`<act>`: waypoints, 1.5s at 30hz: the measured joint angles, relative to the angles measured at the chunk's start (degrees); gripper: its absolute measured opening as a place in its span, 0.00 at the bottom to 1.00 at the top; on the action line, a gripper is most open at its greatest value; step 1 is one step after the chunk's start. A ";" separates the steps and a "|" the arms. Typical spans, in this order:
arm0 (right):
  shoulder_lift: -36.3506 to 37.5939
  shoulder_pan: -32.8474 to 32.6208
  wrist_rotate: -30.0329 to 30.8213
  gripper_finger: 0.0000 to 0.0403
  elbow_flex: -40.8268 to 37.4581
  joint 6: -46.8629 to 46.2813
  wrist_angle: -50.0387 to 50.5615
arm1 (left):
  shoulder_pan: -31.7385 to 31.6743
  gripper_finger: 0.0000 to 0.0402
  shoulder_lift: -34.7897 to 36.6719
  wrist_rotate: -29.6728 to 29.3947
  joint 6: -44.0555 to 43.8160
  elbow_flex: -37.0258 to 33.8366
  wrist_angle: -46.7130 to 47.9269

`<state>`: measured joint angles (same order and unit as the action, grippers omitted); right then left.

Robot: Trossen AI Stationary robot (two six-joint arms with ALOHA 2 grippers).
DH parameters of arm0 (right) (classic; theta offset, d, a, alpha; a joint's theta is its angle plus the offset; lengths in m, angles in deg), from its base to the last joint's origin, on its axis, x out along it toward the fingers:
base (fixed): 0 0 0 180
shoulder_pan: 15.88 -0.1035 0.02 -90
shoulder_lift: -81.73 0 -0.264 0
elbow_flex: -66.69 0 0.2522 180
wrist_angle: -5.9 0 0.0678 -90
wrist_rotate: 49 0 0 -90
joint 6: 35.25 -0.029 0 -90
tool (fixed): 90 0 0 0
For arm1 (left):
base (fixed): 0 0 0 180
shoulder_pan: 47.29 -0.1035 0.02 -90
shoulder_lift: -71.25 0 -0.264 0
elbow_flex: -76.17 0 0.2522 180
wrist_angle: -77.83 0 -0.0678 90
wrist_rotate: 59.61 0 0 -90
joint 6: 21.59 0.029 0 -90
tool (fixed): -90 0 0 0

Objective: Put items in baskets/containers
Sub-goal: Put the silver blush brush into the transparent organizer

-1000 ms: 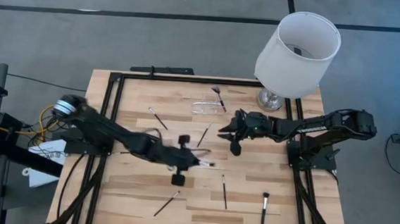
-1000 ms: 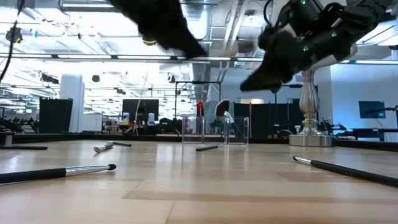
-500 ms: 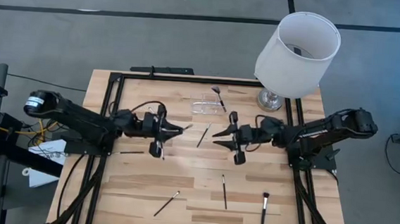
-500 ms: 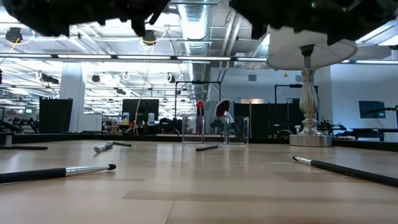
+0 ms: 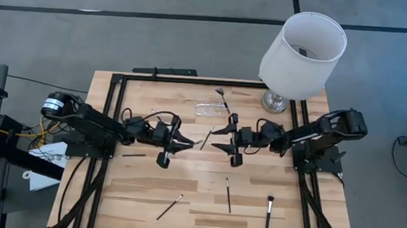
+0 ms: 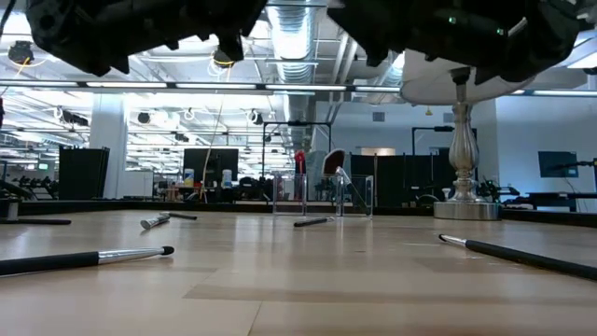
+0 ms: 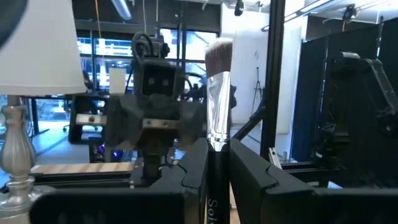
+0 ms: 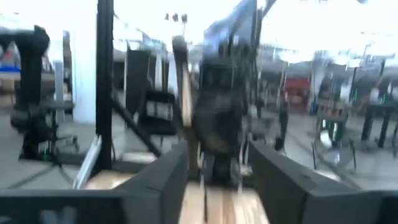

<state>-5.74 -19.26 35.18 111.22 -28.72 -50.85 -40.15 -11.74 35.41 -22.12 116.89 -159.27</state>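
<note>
Mid-table, the left gripper (image 7: 217,163) pinches a makeup brush (image 7: 217,99) upright, facing the right gripper (image 5: 220,135), whose jaws gape, apparently empty. The clear organizer (image 5: 211,108) sits toward twelve o'clock. A misjudged handover could drop the brush. The wide-apart right fingers (image 8: 158,180) show blurred, their tips in view.

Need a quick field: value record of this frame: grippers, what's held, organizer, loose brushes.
left gripper: mid-table, shut on a brush, bristles past the fingertips
right gripper: mid-table, facing the left one, open, holding nothing
organizer: clear, far side of the table, one brush leaning at it
loose brushes: four in the near half of the table, e.g.
lamp: far right corner
</note>
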 joint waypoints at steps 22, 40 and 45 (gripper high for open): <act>-6.30 -5.49 3.25 0.57 7.05 9.99 -2.77 | 1.89 0.12 -6.18 2.76 -6.19 5.24 -1.02; -10.25 -5.50 2.77 0.56 12.10 6.88 -3.36 | 1.84 0.12 -7.47 0.07 -6.13 5.22 -0.76; -10.39 -5.49 2.81 0.49 12.34 6.56 -3.03 | 2.55 0.12 -7.43 0.56 -6.00 5.31 -1.13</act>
<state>-16.14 -24.76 37.99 123.56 -22.16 -53.88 -37.60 -19.16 35.97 -28.12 122.20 -160.40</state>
